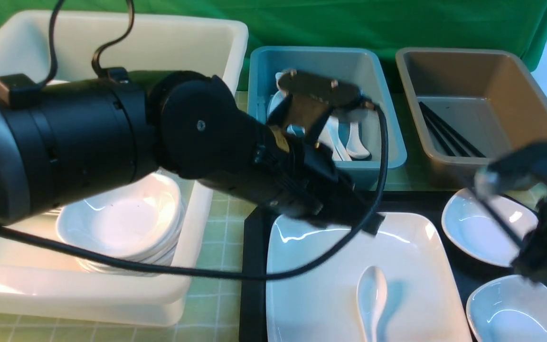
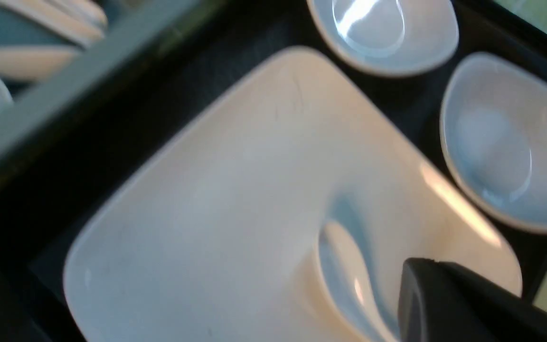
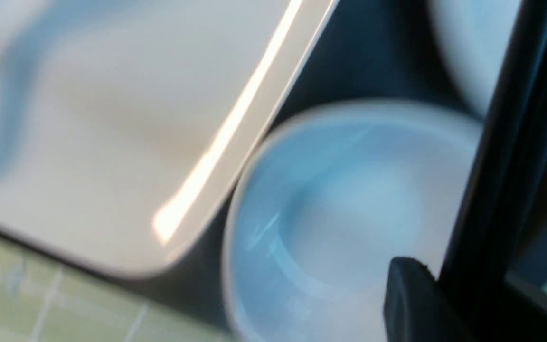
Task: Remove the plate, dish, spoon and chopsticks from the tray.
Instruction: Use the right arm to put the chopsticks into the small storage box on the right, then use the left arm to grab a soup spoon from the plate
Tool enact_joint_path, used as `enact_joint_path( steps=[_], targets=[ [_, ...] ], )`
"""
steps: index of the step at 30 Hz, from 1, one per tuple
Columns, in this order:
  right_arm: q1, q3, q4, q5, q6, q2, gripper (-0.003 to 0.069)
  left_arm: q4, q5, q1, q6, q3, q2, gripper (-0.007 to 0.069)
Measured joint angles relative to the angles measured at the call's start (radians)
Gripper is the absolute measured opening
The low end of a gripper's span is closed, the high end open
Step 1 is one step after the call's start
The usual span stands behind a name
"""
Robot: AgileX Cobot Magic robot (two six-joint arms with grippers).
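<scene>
The white plate (image 1: 340, 275) lies on the black tray (image 1: 253, 266) with the spoon (image 1: 372, 289) resting on it. Two white dishes (image 1: 487, 228) (image 1: 515, 313) sit on the tray's right side. My left gripper (image 1: 371, 223) hovers shut over the plate's far edge, empty; in its wrist view it (image 2: 420, 270) hangs just beside the spoon (image 2: 344, 275). My right gripper (image 1: 527, 256) is over the dishes, shut on the black chopsticks (image 1: 501, 218), which slant up and to the left. In the right wrist view the chopsticks (image 3: 506, 142) run past the finger (image 3: 411, 294) above a dish (image 3: 340, 213).
A big white tub (image 1: 197, 47) on the left holds stacked dishes (image 1: 121, 223). Behind the tray stand a teal tub (image 1: 378, 142) with white spoons and a brown tub (image 1: 525, 95) with black chopsticks (image 1: 449, 133). My left arm spans the left half of the front view.
</scene>
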Motion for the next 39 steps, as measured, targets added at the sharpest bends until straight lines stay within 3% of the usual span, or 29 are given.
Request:
enact_joint_path(
  steps=[7,15,20,23,27,30,32,37,39],
  targets=[
    [-0.098,-0.299,0.01,-0.171,0.0,0.069,0.0104,0.0,-0.157,0.0,0.046,-0.159,0.064,-0.0019],
    [-0.17,-0.659,0.017,-0.294,0.001,0.465,0.0104,-0.002,-0.058,0.0,0.052,-0.287,0.152,-0.0019],
    [-0.178,-0.765,0.011,-0.349,0.084,0.647,0.0106,-0.002,-0.008,0.0,0.051,-0.288,0.16,-0.0019],
    [-0.178,-0.784,0.011,-0.345,0.117,0.708,0.0162,0.0,0.019,0.001,0.04,-0.289,0.16,-0.0019],
    [-0.178,-0.788,0.01,-0.231,0.129,0.733,0.033,0.019,0.123,0.023,-0.001,-0.289,0.159,-0.0019],
    [-0.178,-0.809,0.01,-0.14,0.13,0.721,0.0351,0.043,0.179,0.045,-0.028,-0.289,0.152,-0.0019],
    [-0.178,-0.832,0.01,-0.022,0.13,0.692,0.0309,0.071,0.234,0.07,-0.041,-0.289,0.136,-0.0019],
    [-0.148,-0.772,0.017,0.096,0.13,0.477,0.0048,0.121,0.422,0.106,-0.056,-0.282,0.067,-0.0019],
    [-0.111,-0.685,0.017,0.101,0.131,0.354,0.0022,0.128,0.485,0.098,-0.084,-0.252,0.042,-0.0019]
  ],
)
